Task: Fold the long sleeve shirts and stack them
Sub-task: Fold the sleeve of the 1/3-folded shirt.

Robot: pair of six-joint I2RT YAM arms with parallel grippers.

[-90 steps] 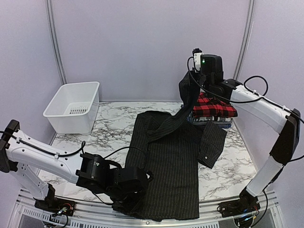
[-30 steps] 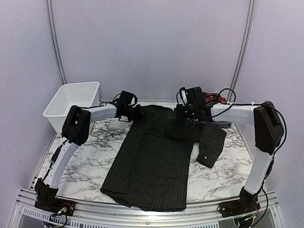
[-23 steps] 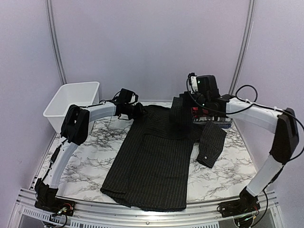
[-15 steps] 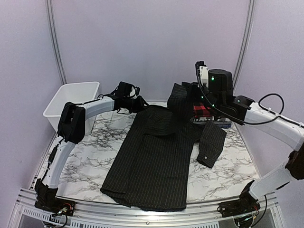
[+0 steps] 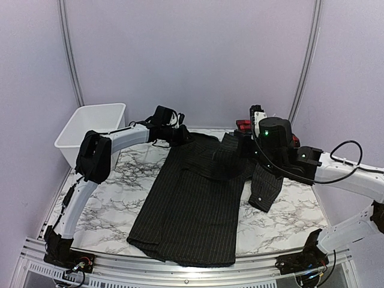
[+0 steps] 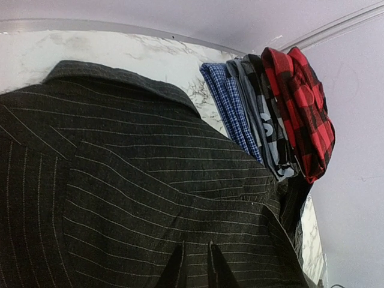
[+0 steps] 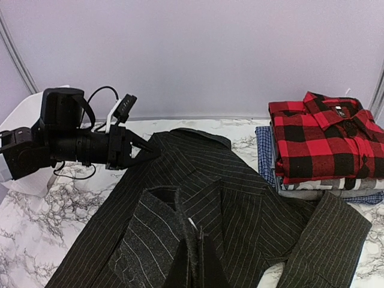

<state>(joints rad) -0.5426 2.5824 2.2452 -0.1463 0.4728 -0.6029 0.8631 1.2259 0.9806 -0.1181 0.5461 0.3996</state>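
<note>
The black pinstriped shirt (image 5: pixel 192 204) lies spread lengthwise on the marble table, collar at the far end. My left gripper (image 5: pixel 183 137) reaches across the far side and is slightly open above the cloth at the shirt's left shoulder (image 6: pixel 120 180). My right gripper (image 5: pixel 237 153) is shut on the cuff end of the left sleeve (image 7: pixel 153 234) and holds it folded over the shirt's chest, well above it. The folded red-and-black plaid shirt (image 7: pixel 318 141) tops a stack with greyish (image 7: pixel 336 189) and blue checked (image 7: pixel 264 153) shirts at the far right.
A white plastic bin (image 5: pixel 93 135) stands at the far left of the table. The stack of folded shirts (image 5: pixel 243 125) sits right behind my right arm. The other sleeve end (image 5: pixel 264 186) lies out to the right of the shirt. Purple walls close in the back and sides.
My right gripper raised the sleeve high near the stack, then carried it down and nearer over the shirt. My left gripper moved from near the shirt's near-left hem to the far-left shoulder.
</note>
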